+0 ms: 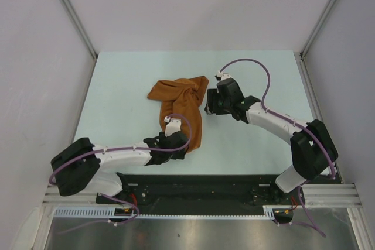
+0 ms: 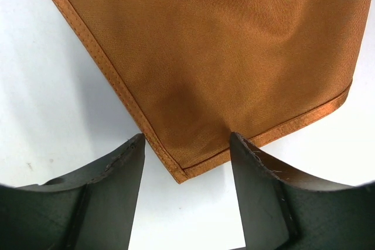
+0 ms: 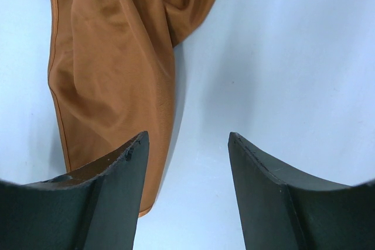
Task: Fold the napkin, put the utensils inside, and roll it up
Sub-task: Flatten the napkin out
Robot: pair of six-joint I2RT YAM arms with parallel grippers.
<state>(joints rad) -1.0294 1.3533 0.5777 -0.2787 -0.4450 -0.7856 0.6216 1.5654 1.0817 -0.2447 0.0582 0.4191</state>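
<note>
The rust-orange napkin (image 1: pixel 181 105) lies bunched and twisted mid-table, with a long flap running toward the near edge. My left gripper (image 1: pixel 176 143) stands open at that near end. In the left wrist view a hemmed corner of the napkin (image 2: pixel 222 57) points into the gap of the left gripper (image 2: pixel 187 135), and neither finger presses on it. My right gripper (image 1: pixel 209 105) is open just right of the cloth. In the right wrist view the napkin (image 3: pixel 117 74) lies beside and under the left finger of the right gripper (image 3: pixel 188 134), with a strip of it showing in the left part of the gap and bare table in the rest. The utensils are out of view.
The pale table (image 1: pixel 117 86) is boxed in by grey walls on the left, back and right, with metal posts (image 1: pixel 73 13) at the back corners. A black base plate and a metal rail (image 1: pixel 199 194) run along the near edge.
</note>
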